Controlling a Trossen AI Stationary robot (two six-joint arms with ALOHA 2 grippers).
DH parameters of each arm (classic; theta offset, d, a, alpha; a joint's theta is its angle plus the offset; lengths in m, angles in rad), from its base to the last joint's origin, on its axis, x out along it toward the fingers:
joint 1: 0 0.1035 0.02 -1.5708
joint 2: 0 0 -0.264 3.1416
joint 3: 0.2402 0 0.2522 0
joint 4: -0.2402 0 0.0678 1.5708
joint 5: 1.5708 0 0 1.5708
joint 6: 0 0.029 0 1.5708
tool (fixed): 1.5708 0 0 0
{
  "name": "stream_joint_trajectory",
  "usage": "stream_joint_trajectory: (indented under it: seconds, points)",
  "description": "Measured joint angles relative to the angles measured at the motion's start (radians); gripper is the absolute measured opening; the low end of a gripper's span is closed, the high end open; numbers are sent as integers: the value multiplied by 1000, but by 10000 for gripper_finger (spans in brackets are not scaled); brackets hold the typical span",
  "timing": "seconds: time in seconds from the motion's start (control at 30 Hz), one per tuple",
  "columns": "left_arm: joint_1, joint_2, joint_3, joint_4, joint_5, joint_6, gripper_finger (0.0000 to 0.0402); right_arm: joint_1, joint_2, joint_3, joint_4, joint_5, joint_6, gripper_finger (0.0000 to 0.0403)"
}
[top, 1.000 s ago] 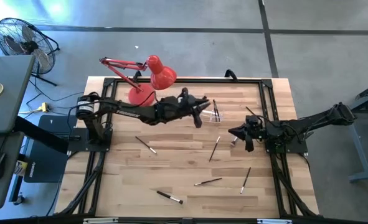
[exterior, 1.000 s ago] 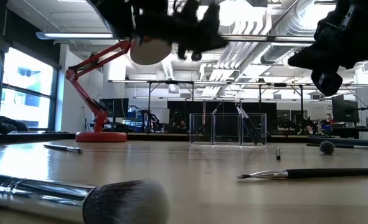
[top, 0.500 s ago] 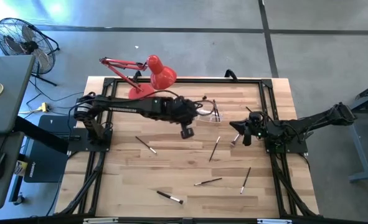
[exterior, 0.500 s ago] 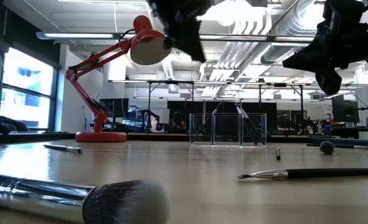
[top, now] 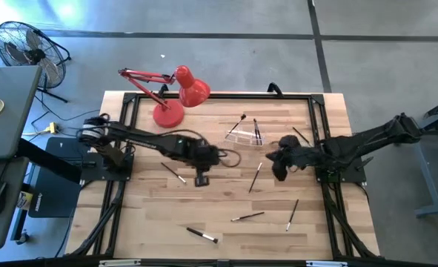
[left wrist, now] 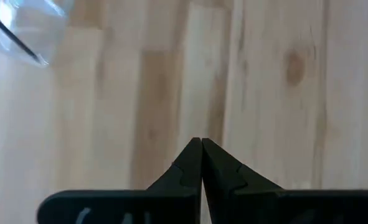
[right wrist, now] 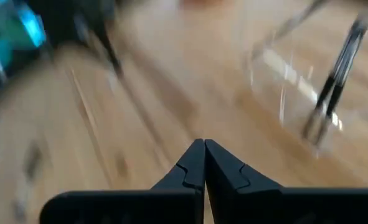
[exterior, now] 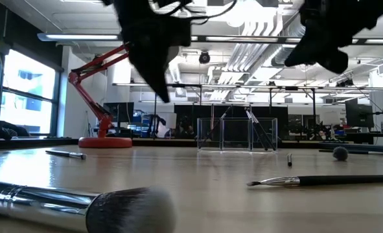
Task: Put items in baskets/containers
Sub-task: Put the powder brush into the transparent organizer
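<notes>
Nearest the front edge, a dark-handled brush (top: 201,234) lies flat with its silver ferrule toward the right; farther in and to the right, two more brushes (top: 247,216) lie loose on the wooden table (top: 152,215), a third (top: 292,213) beside them. Mid-table, a short brush (top: 173,172) lies left of centre, another (top: 255,176) right of centre. The left gripper (top: 201,178) hangs above bare wood near the middle, jaws pressed together, holding nothing. The right gripper (top: 279,173) hangs just right of that centre brush, jaws likewise closed and empty. Beyond both, toward the far side, the clear holder (top: 244,133) stands with a few brushes (top: 256,130) already leaning in it. Farther left, the red lamp (top: 176,93). Judgement: the brushes look light, stiff and thin; round handles will likely roll or skid on the smooth wood. Best hold seems mid-handle, across the shaft, clear of the bristles. The holder looks light too, and may tip or slide if a brush is pushed against its wall.
</notes>
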Motion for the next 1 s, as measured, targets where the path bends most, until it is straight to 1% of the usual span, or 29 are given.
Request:
stream_joint_trajectory:
  seconds: [0.03, 0.1, 0.2, 0.27, 0.33, 0.4, 0.47, 0.5, 0.57, 0.63, 0.67, 0.73, 0.83, 0.9, 1.0]
  points:
    - [-2, -31, -53, 25, 14, -11, 0, 0, 50, 61, -97, -43, 0, 0]
    - [-2, -82, -146, 156, 41, -36, 0, 1, 135, 169, -288, -117, 2, 0]
    - [-1, -172, -285, 223, 72, -95, 0, 1, 245, 306, -523, -184, -30, 0]
    - [-1, -215, -359, 297, 77, -138, 0, 5, 307, 374, -641, -212, -103, 0]
    - [-1, -260, -427, 304, 86, -171, 0, 8, 345, 420, -730, -224, -201, 0]
    - [-1, -294, -476, 348, 95, -190, 0, 10, 379, 447, -791, -241, -340, 0]
    - [-1, -319, -501, 319, 101, -218, 0, 10, 396, 453, -827, -240, -478, 0]
    - [-1, -320, -501, 336, 102, -235, 0, 10, 405, 452, -830, -231, -526, 0]
    - [-1, -330, -506, 302, 105, -263, 0, 4, 420, 452, -838, -189, -619, 0]
    - [-1, -331, -502, 339, 113, -274, 0, -7, 422, 452, -833, -140, -708, 0]
    - [-1, -329, -498, 355, 112, -277, 0, -19, 422, 450, -820, -134, -756, 0]
    - [1, -332, -502, 364, 112, -284, 0, -44, 407, 429, -773, -146, -842, 0]
    - [1, -330, -501, 417, 106, -290, 0, -83, 390, 370, -736, -208, -930, 0]
    - [1, -331, -501, 453, 88, -290, 0, -102, 378, 321, -722, -240, -970, 0]
    - [1, -330, -501, 495, 76, -296, 0, -118, 364, 233, -683, -260, -1022, 1]
